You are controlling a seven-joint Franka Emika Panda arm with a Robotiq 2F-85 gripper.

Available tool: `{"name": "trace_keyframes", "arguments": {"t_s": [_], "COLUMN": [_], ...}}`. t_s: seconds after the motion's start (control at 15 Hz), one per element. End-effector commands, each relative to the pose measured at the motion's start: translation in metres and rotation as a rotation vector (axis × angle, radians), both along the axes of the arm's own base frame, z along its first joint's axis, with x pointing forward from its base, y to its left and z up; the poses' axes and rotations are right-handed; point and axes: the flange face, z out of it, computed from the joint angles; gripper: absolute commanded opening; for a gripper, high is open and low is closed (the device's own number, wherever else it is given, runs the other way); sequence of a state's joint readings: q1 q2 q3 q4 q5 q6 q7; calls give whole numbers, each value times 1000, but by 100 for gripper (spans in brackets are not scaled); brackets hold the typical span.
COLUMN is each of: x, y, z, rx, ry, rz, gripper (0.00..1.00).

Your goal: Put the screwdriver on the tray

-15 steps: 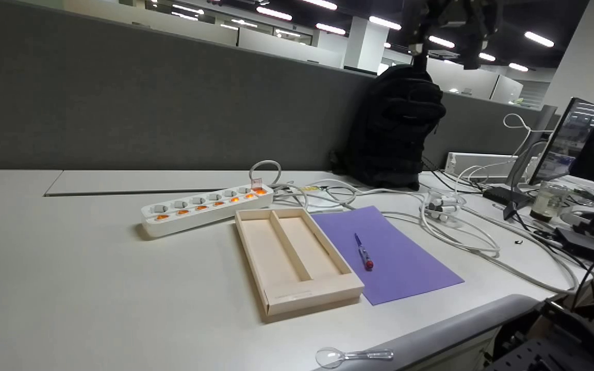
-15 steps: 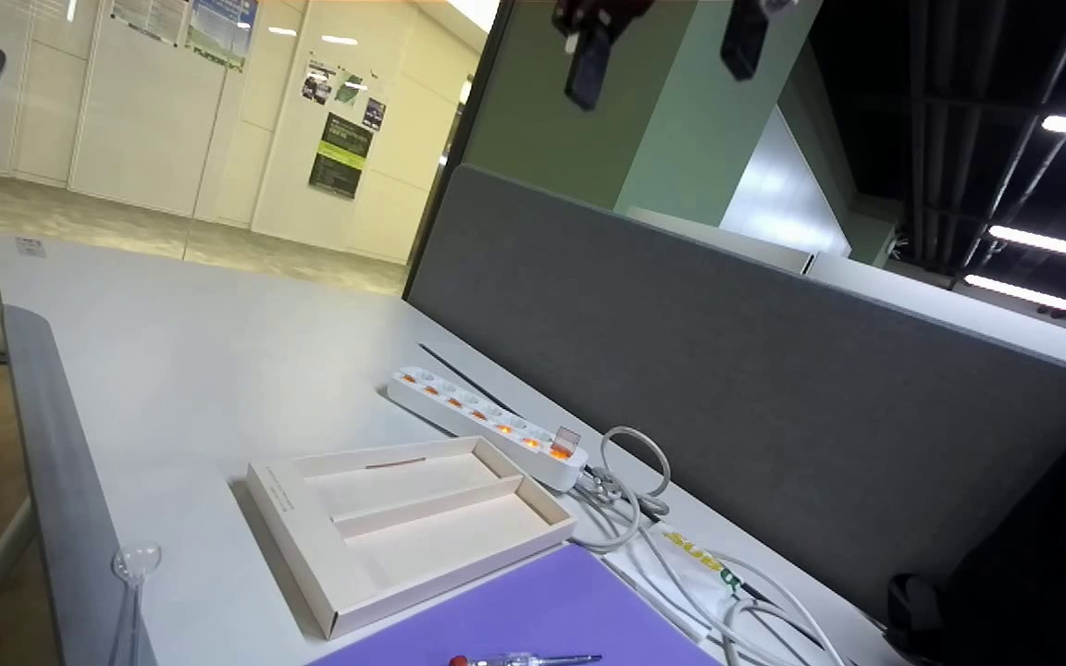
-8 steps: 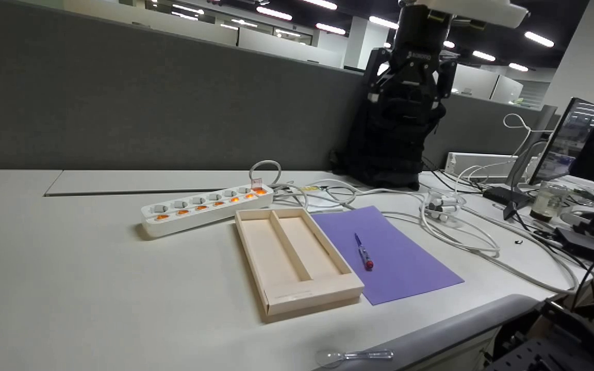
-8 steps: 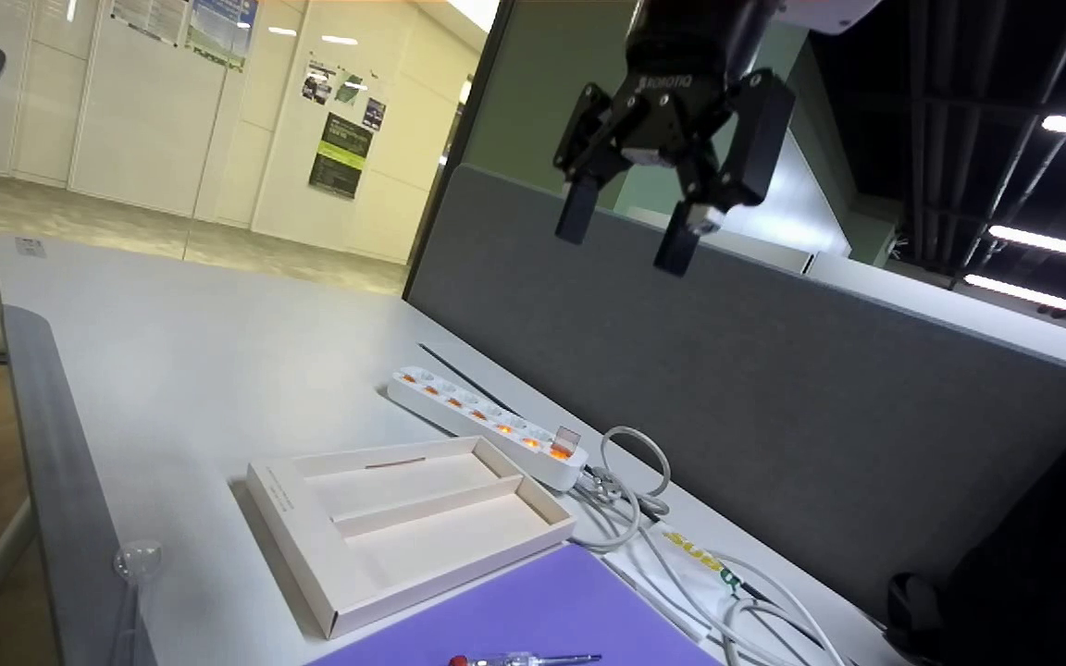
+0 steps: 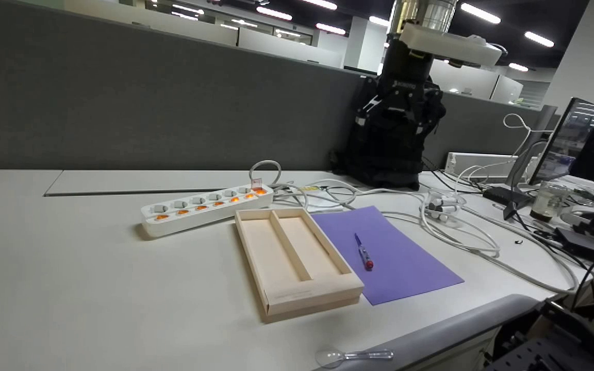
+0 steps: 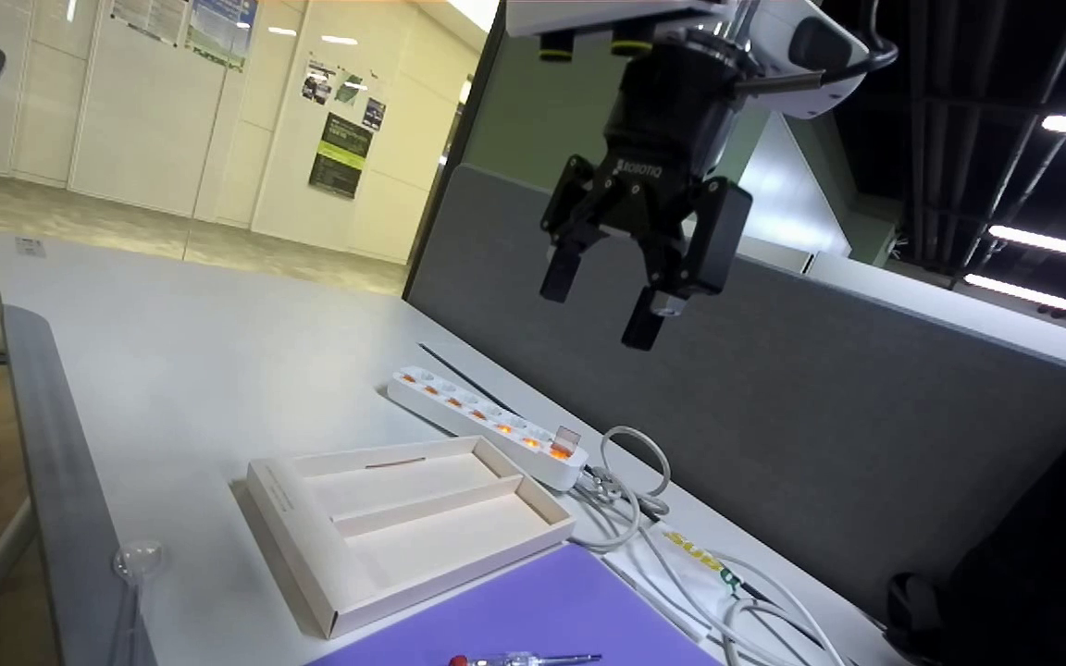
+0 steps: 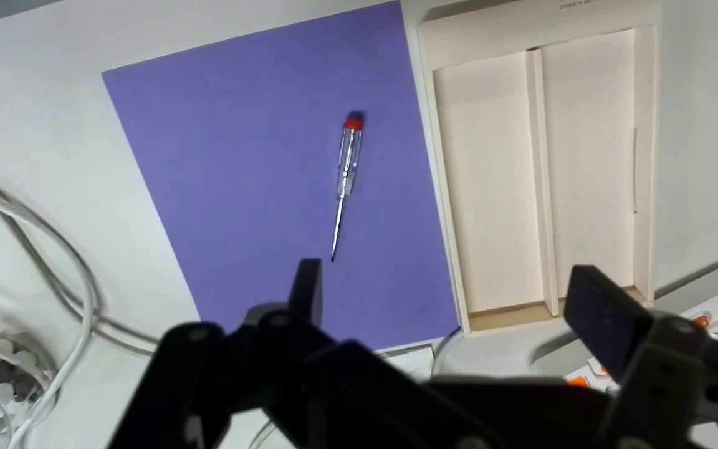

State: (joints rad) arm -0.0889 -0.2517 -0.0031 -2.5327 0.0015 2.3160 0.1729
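Note:
The screwdriver (image 5: 364,255) has a red end, a clear handle and a thin shaft. It lies on the purple sheet beside the tray; it also shows in the wrist view (image 7: 348,163) and at the bottom edge of an exterior view (image 6: 519,659). The pale beige tray (image 5: 312,293) with its central divider (image 7: 540,181) stands on the desk, both slots empty; it also shows in an exterior view (image 6: 297,532). My gripper (image 6: 598,319) is open and empty, high above the desk. In the wrist view its spread fingers (image 7: 446,267) show below the screwdriver tip and the tray's end.
The purple sheet (image 5: 400,263) lies flat next to the tray. A white power strip (image 5: 207,214) and grey cables (image 5: 462,247) lie behind and beside them. A black backpack (image 5: 395,149) leans on the grey partition (image 5: 173,103). A clear spoon (image 5: 353,355) lies at the desk's front edge.
My gripper has come down from the top edge in both exterior views, moving lower and slightly left. It is open throughout. The screwdriver and tray have not moved.

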Motion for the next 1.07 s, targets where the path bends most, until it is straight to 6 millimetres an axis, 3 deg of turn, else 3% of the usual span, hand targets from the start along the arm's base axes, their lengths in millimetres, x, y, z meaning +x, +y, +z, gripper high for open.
{"name": "trace_keyframes", "arguments": {"t_s": [0.0, 0.2, 1.0], "x": [0, 0, 9], "y": [0, -3, -48], "z": [2, -11, -150], "rx": [0, -31, -110], "ry": [-2, -14, 205], "rz": [0, -47, -188], "gripper": [100, 100, 100]}}
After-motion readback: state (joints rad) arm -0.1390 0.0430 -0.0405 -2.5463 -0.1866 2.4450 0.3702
